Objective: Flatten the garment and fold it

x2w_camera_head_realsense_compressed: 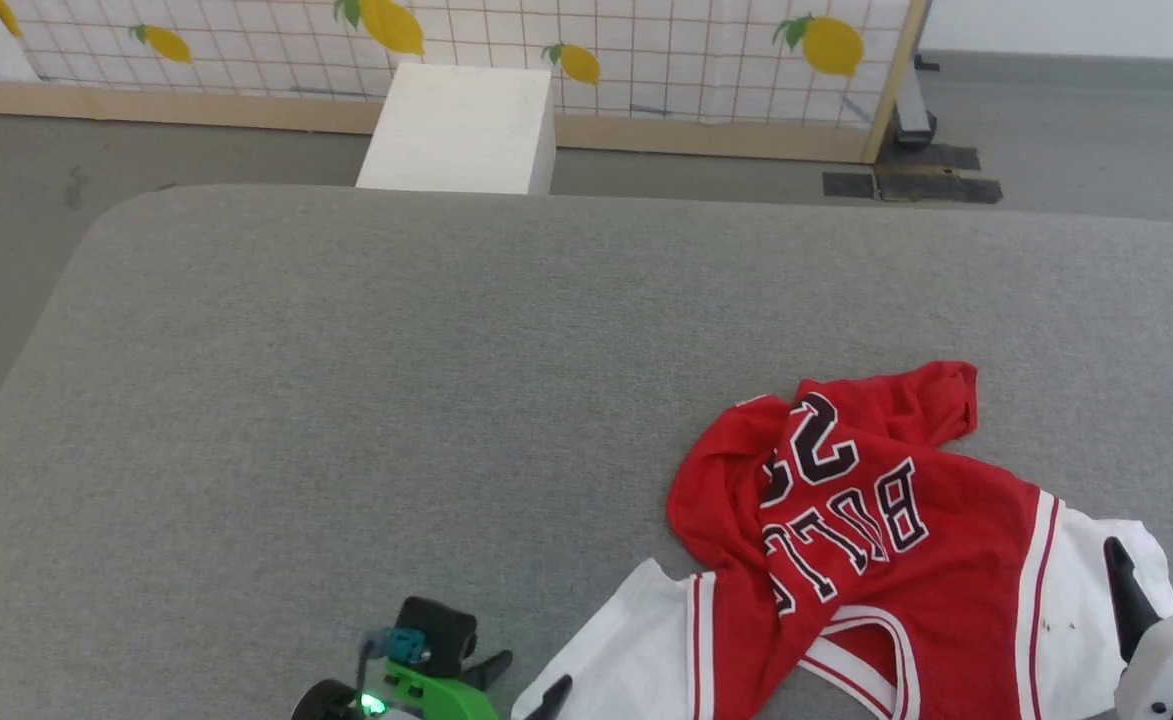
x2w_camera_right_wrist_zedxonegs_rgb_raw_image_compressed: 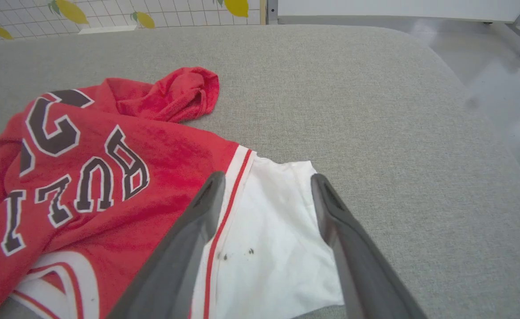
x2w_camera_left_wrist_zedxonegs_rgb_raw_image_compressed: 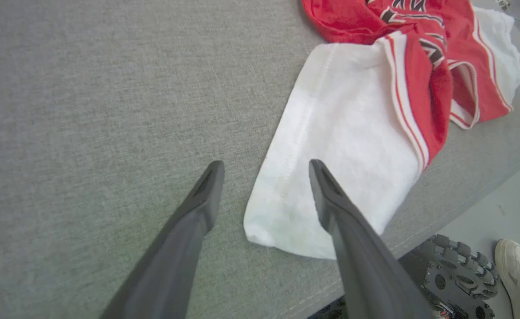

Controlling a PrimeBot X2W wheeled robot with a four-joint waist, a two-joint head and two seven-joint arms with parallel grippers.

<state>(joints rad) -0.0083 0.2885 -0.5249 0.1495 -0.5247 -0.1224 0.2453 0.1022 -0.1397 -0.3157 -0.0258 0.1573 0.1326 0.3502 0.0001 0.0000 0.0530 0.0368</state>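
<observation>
Counter [x2w_camera_head_realsense_compressed: 346, 400] of grey fabric carries everything. At 6 o'clock in the head view the left pincer [x2w_camera_head_realsense_compressed: 531, 672] stands wide open and empty; in the left wrist view its fingers straddle the edge of a white sleeve [x2w_camera_left_wrist_zedxonegs_rgb_raw_image_compressed: 353, 146]. The garment [x2w_camera_head_realsense_compressed: 896, 520] lies crumpled at 4 to 5 o'clock, lettering up, with a red fold bunched at its 12 o'clock end. At 4 o'clock the right pincer [x2w_camera_head_realsense_compressed: 1155, 550] is spread wide over the other sleeve [x2w_camera_right_wrist_zedxonegs_rgb_raw_image_compressed: 277, 248], gripping nothing.
</observation>
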